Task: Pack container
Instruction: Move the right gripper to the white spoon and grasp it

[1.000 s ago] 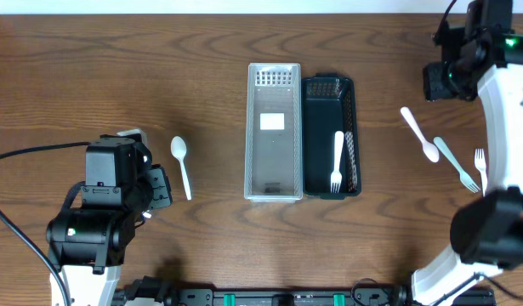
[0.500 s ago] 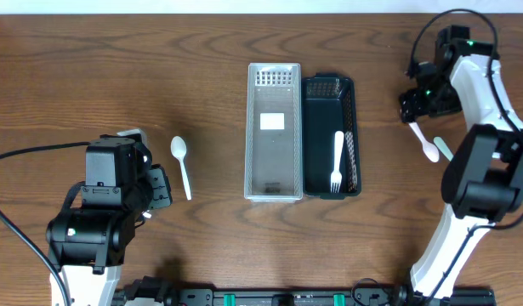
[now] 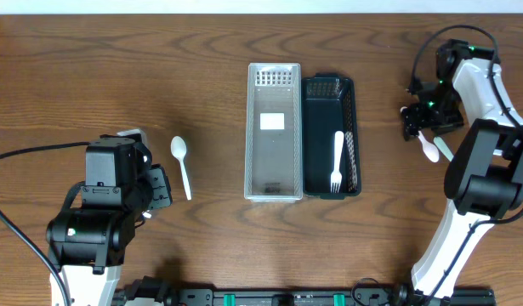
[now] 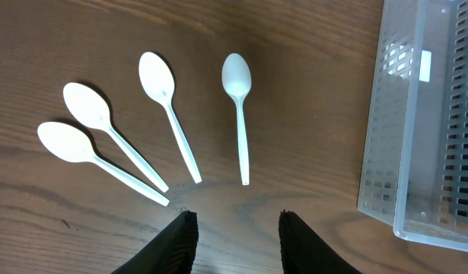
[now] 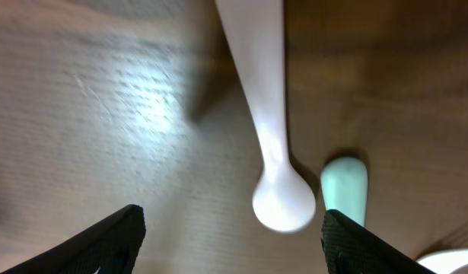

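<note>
Right pincer [image 3: 418,121], overhead: low over the white spoon [image 3: 424,143] at the table's [image 3: 116,68] right side; finger state not readable from above.
Containers, overhead: clear bin [image 3: 273,132] and black bin [image 3: 331,136] side by side at centre; one white fork [image 3: 337,161] already in the black bin.
Left pincer [image 4: 235,236], left wrist view: fingers apart, holding nothing, hovering near four white spoons [image 4: 173,122] fanned on the table beside the clear bin [image 4: 424,129].
Right pincer [image 5: 230,243], right wrist view: fingers spread wide, straddling the spoon [image 5: 268,114], nothing clamped; a pale green handle [image 5: 344,190] just beside the spoon's end.
Step in hand: probably reaching to pick the right-side spoon.
Next move: likely descend, close on the handle alone, avoid the green piece.
</note>
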`<state>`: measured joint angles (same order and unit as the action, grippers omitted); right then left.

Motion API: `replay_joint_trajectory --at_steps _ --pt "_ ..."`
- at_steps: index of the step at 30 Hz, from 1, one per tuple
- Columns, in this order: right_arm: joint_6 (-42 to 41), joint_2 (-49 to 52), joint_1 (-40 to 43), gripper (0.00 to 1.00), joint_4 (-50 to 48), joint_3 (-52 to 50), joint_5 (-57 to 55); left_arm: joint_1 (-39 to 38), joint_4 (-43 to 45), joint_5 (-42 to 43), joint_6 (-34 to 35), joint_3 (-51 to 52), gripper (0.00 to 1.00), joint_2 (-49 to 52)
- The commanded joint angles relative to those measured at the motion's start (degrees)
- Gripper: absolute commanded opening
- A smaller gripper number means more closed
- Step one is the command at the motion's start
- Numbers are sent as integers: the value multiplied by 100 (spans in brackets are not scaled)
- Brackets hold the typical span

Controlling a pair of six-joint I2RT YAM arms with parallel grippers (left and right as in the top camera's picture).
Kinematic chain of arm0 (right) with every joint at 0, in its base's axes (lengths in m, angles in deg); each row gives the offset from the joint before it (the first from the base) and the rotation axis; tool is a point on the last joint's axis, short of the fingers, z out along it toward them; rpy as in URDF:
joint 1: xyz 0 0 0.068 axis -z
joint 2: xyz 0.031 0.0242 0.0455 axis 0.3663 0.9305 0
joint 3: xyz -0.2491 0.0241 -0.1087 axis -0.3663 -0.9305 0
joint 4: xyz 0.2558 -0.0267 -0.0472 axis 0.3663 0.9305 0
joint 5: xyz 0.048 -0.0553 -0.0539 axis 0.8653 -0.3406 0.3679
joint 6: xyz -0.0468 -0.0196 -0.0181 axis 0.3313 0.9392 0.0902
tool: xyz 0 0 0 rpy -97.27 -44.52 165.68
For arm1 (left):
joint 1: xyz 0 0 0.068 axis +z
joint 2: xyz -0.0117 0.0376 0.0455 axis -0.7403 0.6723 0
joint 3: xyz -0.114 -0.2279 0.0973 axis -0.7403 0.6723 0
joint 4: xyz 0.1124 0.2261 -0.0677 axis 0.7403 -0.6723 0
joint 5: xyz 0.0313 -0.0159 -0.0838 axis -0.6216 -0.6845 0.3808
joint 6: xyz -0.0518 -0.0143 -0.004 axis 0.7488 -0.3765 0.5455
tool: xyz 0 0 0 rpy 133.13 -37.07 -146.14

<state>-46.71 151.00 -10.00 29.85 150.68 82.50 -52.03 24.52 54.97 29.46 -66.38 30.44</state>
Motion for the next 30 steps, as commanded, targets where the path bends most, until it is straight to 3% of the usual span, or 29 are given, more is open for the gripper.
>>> replay_joint_trajectory --at_steps 1,10,20,30 --pt "-142 24 125 77 92 -44 4 -2 -11 -24 -31 -90 38 2" --pt "-212 24 164 77 236 -186 2 -2 -11 -26 -31 -90 38 2" --pt "-212 24 168 77 -317 -1003 0 -2 -11 -24 -31 -90 38 2" --pt "-219 24 164 77 -474 -1075 2 -2 -11 -24 -31 -90 38 2"
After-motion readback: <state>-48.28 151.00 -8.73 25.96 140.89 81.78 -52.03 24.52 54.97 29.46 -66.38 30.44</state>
